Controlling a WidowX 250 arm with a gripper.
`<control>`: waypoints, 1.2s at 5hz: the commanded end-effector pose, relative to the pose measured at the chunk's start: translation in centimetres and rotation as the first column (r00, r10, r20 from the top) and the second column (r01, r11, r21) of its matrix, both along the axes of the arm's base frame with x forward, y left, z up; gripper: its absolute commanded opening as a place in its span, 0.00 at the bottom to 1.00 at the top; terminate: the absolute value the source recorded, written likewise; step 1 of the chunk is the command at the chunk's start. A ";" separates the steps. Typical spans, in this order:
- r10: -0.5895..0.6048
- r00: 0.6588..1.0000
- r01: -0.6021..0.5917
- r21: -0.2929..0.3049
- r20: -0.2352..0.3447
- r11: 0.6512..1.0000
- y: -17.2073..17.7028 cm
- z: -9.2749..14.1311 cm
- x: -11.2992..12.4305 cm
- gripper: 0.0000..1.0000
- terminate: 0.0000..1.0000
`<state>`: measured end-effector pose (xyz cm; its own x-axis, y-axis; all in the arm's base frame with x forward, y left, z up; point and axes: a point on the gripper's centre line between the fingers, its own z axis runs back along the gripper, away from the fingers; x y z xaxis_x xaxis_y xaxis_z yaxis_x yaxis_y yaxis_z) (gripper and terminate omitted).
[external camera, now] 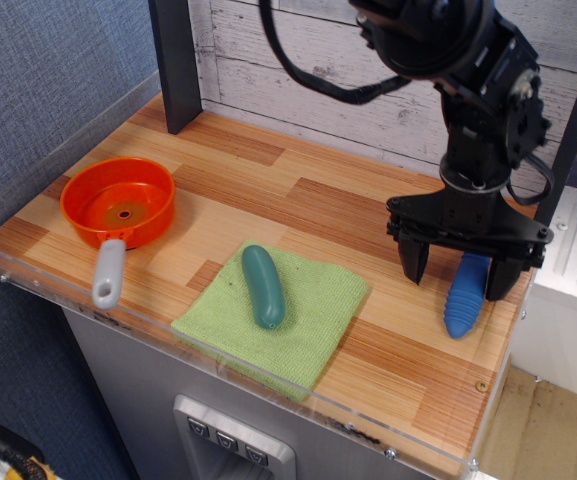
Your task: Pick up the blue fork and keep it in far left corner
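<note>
The blue fork (464, 298) lies on the wood tabletop at the right, its ribbed handle pointing toward the front; its tines are hidden behind my gripper. My gripper (459, 276) is open, its two black fingers straddling the fork's upper part, the left finger (411, 262) left of it and the right finger (501, 278) right of it. Whether the tips touch the table I cannot tell. The far left corner (158, 112) is by the dark vertical post (176, 62), where the plank wall meets the acrylic rim.
An orange pan (118, 205) with a grey handle sits at the left. A teal-green cucumber-shaped piece (263, 285) lies on a green cloth (276, 312) at the front middle. A clear acrylic rim (218, 355) runs along the front and left edges.
</note>
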<state>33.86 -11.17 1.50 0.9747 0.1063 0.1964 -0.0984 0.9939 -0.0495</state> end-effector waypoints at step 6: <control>0.174 0.979 -0.167 -0.065 0.107 0.984 1.5 5.1 0.0 0.00 0.00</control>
